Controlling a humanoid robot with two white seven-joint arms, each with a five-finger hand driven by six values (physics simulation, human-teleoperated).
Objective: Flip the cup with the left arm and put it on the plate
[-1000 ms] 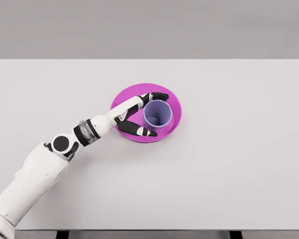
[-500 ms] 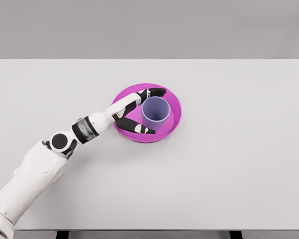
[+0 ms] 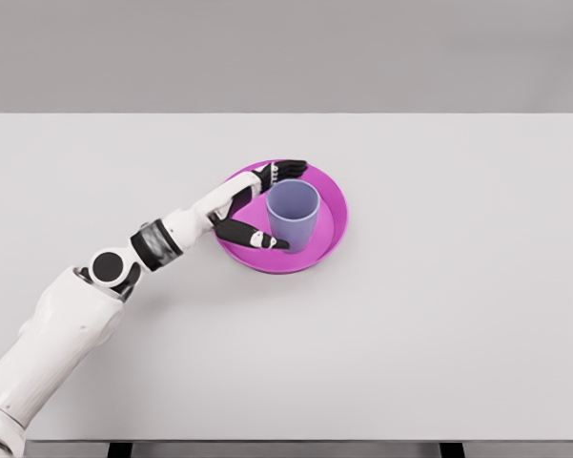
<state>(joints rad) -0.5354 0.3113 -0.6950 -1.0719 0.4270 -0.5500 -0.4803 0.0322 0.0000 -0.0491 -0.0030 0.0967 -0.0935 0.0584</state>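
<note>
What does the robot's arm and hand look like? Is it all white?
Not all white. The left arm has smooth, rounded white shells, a round black joint disc with a grey middle at the elbow, and a dark grey-and-black band on the forearm. The left hand has a white back and black fingers with small white patches.

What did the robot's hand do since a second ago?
The left hand opened off the cup and pulled back toward the left; its fingers now sit apart from the cup, letting it go. The cup stays upright, mouth up, on the plate, and the plate has not moved.
</note>
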